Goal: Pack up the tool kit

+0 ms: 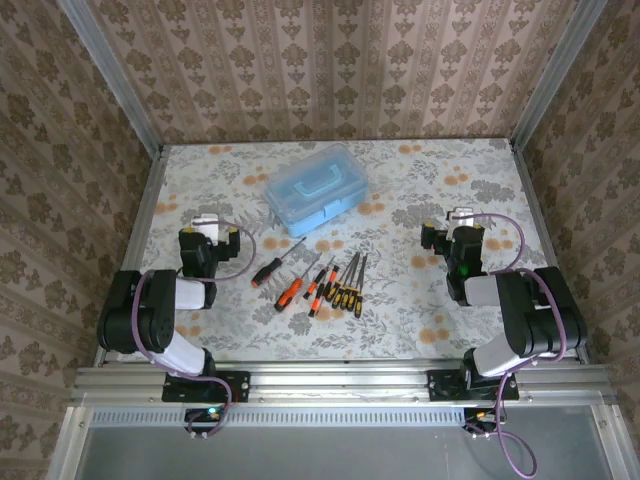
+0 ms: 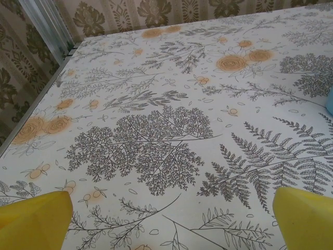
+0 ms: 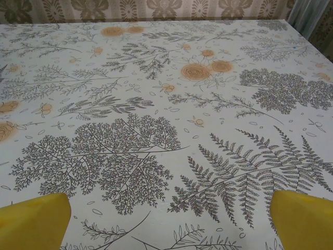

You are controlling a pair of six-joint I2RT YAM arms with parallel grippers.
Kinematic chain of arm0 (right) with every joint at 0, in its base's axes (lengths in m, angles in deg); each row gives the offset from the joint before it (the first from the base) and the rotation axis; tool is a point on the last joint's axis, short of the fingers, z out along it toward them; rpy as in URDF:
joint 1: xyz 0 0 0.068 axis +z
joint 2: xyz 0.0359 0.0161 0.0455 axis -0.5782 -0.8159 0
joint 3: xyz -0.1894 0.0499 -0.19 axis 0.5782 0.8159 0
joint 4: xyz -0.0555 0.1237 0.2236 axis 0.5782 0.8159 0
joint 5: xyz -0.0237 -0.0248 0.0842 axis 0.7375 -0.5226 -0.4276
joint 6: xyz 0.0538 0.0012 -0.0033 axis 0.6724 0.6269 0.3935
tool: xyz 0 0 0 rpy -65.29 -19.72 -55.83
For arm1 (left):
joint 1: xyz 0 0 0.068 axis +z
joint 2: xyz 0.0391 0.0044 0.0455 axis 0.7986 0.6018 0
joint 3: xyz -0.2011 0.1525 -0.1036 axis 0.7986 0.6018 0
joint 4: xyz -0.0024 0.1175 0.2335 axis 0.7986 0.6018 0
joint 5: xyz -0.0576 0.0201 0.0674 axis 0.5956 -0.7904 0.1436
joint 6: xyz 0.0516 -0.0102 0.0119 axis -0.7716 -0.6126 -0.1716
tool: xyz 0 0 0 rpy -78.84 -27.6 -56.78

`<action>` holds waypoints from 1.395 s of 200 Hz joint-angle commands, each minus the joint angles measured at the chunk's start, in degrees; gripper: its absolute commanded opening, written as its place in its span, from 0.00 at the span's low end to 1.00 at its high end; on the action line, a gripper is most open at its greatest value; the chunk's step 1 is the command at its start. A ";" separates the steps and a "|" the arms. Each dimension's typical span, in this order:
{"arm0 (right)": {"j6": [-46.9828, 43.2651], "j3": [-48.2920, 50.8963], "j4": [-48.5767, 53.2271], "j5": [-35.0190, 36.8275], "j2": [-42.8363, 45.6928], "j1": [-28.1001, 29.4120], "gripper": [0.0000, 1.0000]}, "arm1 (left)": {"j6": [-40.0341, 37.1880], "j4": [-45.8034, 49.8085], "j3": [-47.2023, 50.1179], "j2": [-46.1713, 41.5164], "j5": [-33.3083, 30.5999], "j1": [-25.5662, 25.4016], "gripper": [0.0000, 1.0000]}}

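Nothing packed yet, I'd say. The blue toolbox (image 1: 315,188) sits closed toward the far edge of the table (image 1: 420,320), its long side running near-left to far-right. The screwdrivers (image 1: 318,278) lie in a row mid-table, handles toward the near edge and tips angled far-right at the box. The left gripper (image 2: 166,221) and right gripper (image 3: 166,221) both gape wide and hold nothing.
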 commanded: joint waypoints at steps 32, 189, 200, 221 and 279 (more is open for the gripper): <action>0.79 -1.40 -1.85 2.14 -0.63 0.36 1.00 | -1.88 -2.97 -0.57 0.75 -1.15 -0.59 1.00; 0.79 -1.45 -1.82 2.10 -0.63 0.37 1.00 | -1.83 -2.83 -0.57 0.79 -1.16 -0.58 1.00; 0.79 -1.40 -1.82 2.13 -0.63 0.35 1.00 | -1.76 -2.84 -0.57 0.74 -1.11 -0.62 1.00; 0.79 -1.48 -1.81 2.16 -0.63 0.37 1.00 | -1.79 -2.68 -0.66 0.74 -1.14 -0.58 1.00; 1.05 -1.46 -1.54 1.43 -0.63 0.00 1.00 | 1.16 1.75 -2.97 0.76 -0.95 1.76 1.00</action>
